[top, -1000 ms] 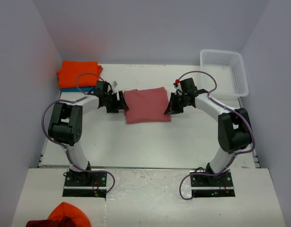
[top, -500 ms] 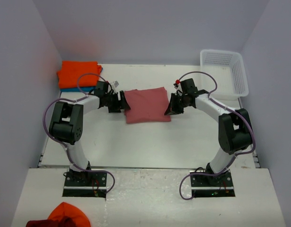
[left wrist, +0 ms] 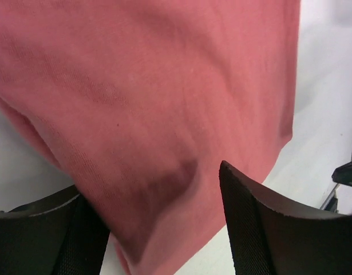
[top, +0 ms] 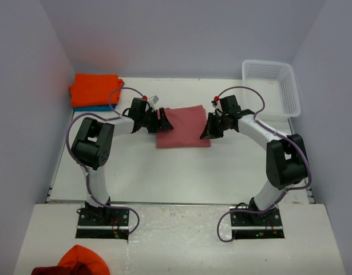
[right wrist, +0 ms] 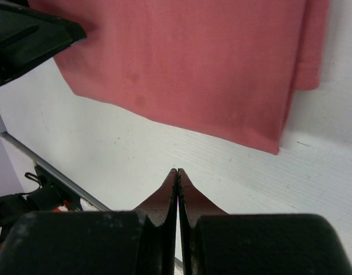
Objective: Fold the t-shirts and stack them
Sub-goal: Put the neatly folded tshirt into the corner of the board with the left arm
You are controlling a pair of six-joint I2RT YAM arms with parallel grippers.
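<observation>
Mid-bench, toward the far edge, salmon tee lies flat as a folded rectangle. L gripper is at its left edge, R gripper at its right edge. Orange tee sits folded in the far-left corner on top of teal tee, w/ only a strip of teal showing. Basket is in the far-right corner, well apart from the work.

L jaws are spread: wrist view shows both fingers apart w/ salmon cloth running into the gap between them, not pinched as far as can be seen. R jaws are pressed together w/ nothing between. Their tips are just inside the tee's right edge, above the cloth and clear of it.

Handling, as a judgement: the tee looks light, soft and limp, several layers thick. It has no stiffness, so lifted from one point it'd likely sag and the fold fall open. On the smooth bench it prob slides or bunches if pushed from one side only.

Best hold is at the two opposite edges, L and R together, each pinch going through all layers near a corner so the rectangle stays taut. L seems placed for that and only needs to close. R would need to open first and get a finger under the hem. Likely destination is the far-left stack.
</observation>
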